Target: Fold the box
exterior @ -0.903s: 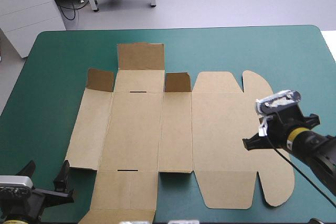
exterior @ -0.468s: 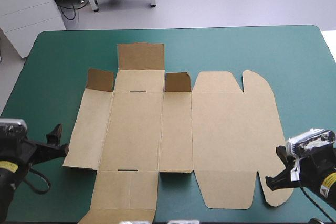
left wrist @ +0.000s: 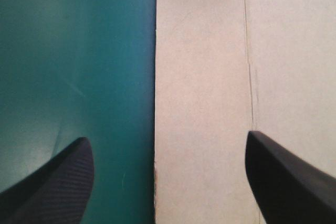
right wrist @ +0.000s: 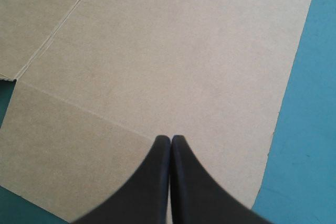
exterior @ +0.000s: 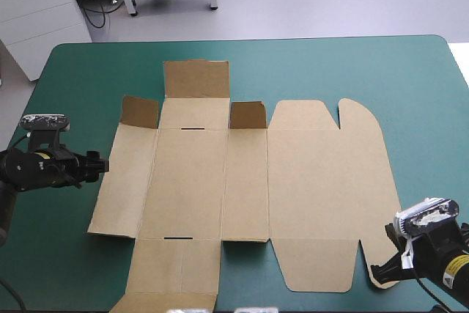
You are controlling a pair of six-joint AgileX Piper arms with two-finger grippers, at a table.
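Left claw point(exterior: 99, 166) is spread wide at the left edge of the box point(exterior: 242, 181). One finger is over the teal-green surface point(exterior: 330, 71), the other over brown board, and it's got nothing in it. The box is lying pretty much flat mid-surface, with a few small flaps on its far side tipped up. Right claw point(right wrist: 170, 138) is pinched totally closed, empty, over the box's rounded near-right corner.

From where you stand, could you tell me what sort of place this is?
Probably a robotics test bench: a teal-green table bearing an unfolded brown box, with the open left pincer and shut right pincer at its edges.
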